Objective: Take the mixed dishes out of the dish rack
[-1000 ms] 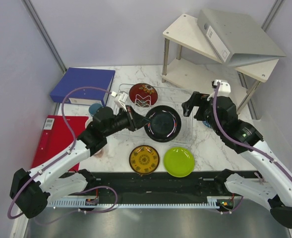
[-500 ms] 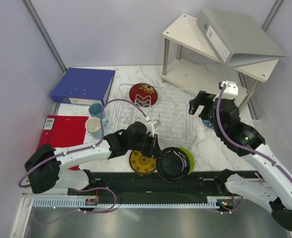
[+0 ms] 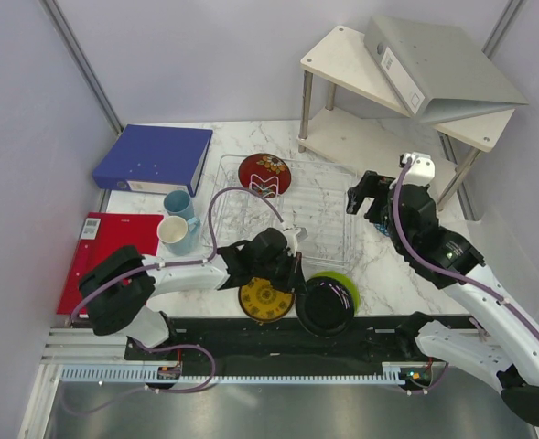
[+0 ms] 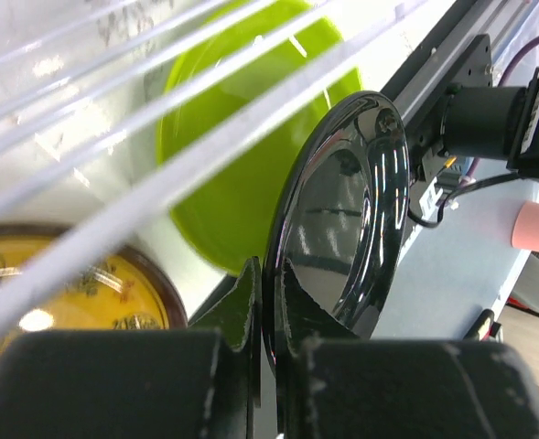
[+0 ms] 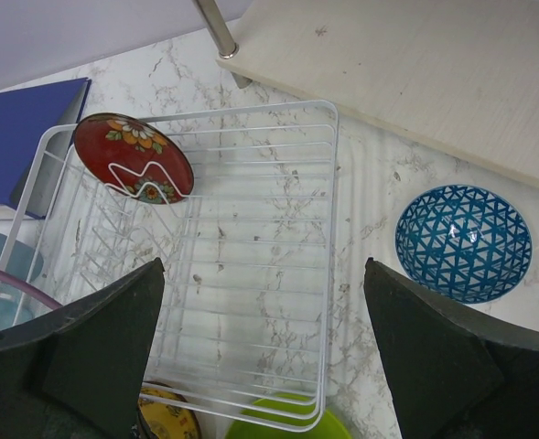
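Observation:
My left gripper [image 3: 293,273] is shut on the rim of the glossy black plate [image 3: 325,305], which it holds at a slant over the lime green plate [image 3: 347,283] in front of the dish rack [image 3: 319,215]. In the left wrist view the black plate [image 4: 342,219] is between my fingers, with the green plate [image 4: 223,146] behind it. The yellow-brown plate [image 3: 265,298] lies beside them. The dark red floral plate [image 3: 264,174] stands in the rack's far end. My right gripper [image 3: 365,194] is open and empty above the rack's right side. The blue patterned dish [image 5: 463,241] lies right of the rack.
A light-blue mug [image 3: 179,203] and a white mug [image 3: 174,234] stand left of the rack. A blue binder [image 3: 152,157] and a red folder [image 3: 100,256] lie at the left. A white two-tier shelf [image 3: 388,101] with a grey binder stands at the back right.
My left gripper carried the black plate out of the rack, toward the near edge, and now holds it lower over the green plate. The right arm barely moved.

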